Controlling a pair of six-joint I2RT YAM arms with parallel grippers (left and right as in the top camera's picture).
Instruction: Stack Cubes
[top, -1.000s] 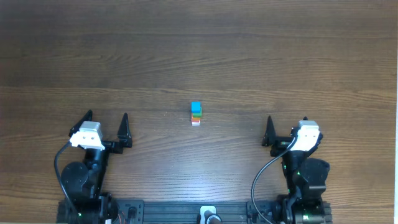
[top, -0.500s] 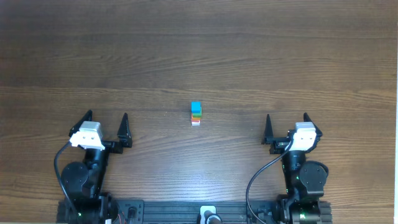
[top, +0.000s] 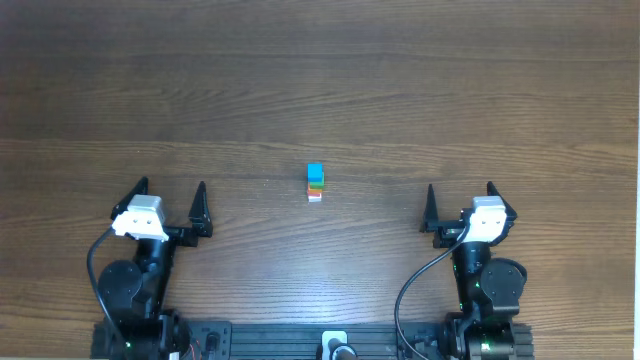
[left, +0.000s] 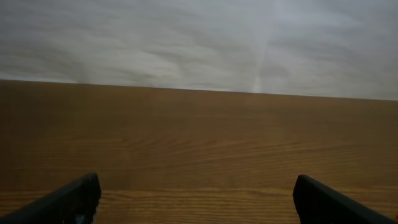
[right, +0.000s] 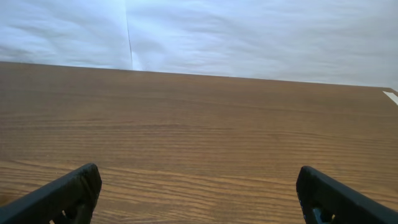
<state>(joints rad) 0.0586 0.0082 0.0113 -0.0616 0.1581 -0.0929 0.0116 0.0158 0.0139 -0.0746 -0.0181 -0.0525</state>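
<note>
A small stack of cubes (top: 315, 183) stands near the middle of the wooden table (top: 320, 80), blue on top, then green, orange and a pale one at the bottom. My left gripper (top: 170, 192) rests open at the lower left, well apart from the stack, its fingertips (left: 78, 198) spread over bare wood. My right gripper (top: 460, 195) is open at the lower right, equally far from the stack, with nothing between its fingertips (right: 71, 190).
Both arm bases (top: 320, 340) stand on a black rail along the near edge. A pale wall (right: 249, 34) rises behind the table's far edge.
The right arm has swung slightly left and straightened, its gripper now pointing straight up the table. The left arm and the stack have not moved.
</note>
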